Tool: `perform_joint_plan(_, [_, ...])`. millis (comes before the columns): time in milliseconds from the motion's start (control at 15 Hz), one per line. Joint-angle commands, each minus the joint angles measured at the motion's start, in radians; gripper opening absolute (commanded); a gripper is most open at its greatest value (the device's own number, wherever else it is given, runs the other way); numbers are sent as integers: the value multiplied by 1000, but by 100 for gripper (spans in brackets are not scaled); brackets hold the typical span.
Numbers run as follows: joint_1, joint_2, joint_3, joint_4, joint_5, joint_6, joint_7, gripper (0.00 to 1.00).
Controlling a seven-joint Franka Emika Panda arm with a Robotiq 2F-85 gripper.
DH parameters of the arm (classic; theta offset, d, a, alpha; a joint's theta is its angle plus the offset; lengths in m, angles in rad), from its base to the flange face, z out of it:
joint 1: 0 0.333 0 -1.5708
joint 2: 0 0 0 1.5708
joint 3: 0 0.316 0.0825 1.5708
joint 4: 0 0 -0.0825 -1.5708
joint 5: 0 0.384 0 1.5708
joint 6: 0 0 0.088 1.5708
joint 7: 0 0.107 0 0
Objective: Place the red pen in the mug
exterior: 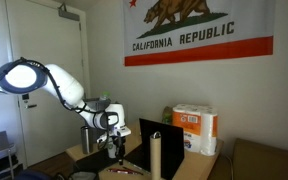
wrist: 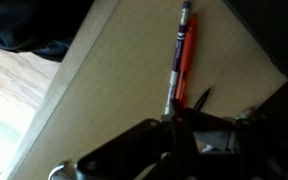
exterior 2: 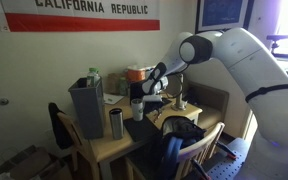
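The pen [wrist: 183,55] lies flat on the desk [wrist: 104,90], its near end right at the hand [wrist: 184,112] (jaws shut). Open, centre over the shaft, close squarely across it, then lift level towards the mug [exterior 2: 137,109].

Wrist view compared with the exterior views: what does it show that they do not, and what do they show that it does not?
Only the wrist view shows the pen plainly, lying on the table. Only the exterior views show the flag, the towel pack, the grey box and the arm. Both show the table and the tool; the tool is shut.
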State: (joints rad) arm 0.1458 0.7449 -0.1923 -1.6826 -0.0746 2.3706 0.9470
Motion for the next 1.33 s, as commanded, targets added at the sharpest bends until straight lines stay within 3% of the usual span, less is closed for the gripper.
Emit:
perform_joint_plan(0, [9,-133,12,-73,-19,-82,-57,0])
perform_joint_plan(67, [10,-147,15,-71,-21,-110,-68,0])
perform_joint_plan(133, [9,-154,19,-70,-24,-127,-77,27])
perform_joint_plan(267, [6,-152,25,-64,-27,-144,-82,34])
perform_joint_plan(867, [1,-55,23,-74,-41,-76,-73,99])
perform_joint_plan(1267, [5,26,7,-38,-30,-13,-56,100])
